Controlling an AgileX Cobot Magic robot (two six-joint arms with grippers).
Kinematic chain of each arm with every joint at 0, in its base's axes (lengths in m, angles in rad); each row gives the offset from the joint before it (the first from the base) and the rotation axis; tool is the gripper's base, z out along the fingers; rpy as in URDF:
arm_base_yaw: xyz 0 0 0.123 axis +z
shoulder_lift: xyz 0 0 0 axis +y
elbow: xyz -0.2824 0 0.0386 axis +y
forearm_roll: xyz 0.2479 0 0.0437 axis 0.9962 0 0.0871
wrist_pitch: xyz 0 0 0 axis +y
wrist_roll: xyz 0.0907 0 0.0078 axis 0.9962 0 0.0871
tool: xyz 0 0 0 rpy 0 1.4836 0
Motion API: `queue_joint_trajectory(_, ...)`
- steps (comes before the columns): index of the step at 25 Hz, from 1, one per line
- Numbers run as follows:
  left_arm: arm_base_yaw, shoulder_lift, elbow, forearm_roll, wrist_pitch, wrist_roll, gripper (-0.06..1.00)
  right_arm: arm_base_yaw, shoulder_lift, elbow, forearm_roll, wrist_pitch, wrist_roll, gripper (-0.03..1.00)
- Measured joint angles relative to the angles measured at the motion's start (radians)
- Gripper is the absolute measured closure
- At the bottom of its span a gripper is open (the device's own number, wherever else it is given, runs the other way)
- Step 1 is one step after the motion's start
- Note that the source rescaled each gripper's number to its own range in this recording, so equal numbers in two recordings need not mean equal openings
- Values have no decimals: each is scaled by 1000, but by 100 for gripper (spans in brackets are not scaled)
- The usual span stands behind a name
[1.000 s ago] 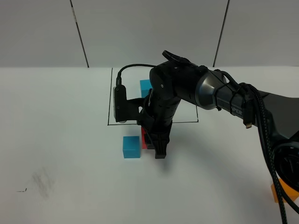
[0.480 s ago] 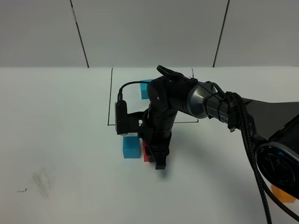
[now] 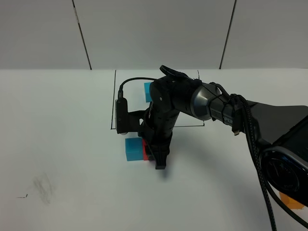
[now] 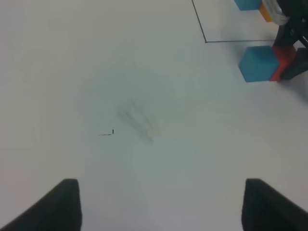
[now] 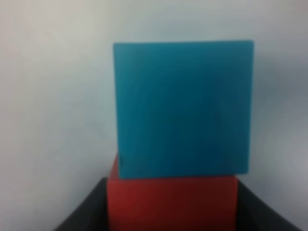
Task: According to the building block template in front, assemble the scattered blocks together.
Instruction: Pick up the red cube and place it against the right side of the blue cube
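Observation:
The template sits inside the black drawn frame (image 3: 113,103). Only its cyan-blue cube (image 3: 147,91) shows in the high view, because my right arm covers the rest. In the left wrist view that cube (image 4: 247,4) and an orange one (image 4: 265,12) peek in at the edge. My right gripper (image 3: 157,161) reaches across the middle and is shut on the loose red block (image 3: 144,149). The red block presses against the side of the loose blue block (image 3: 134,149). The right wrist view shows blue (image 5: 185,108) directly beyond red (image 5: 172,202). The loose orange block (image 3: 292,201) lies at the near right. My left gripper (image 4: 161,207) hovers open over bare table.
A black cable (image 3: 269,192) and the right arm's base crowd the near right corner beside the orange block. A faint grey smudge (image 3: 42,185) and a small pen mark (image 4: 108,133) are on the white table at the left.
My right gripper has carried the red block leftward until it meets the blue block, closing the gap between them. The left gripper has stayed open.

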Motion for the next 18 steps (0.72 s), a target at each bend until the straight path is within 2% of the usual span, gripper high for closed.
queue_joint_trajectory(18,0,0,0,0,0,0,-6,-1,14,-9,-34,52,10,97)
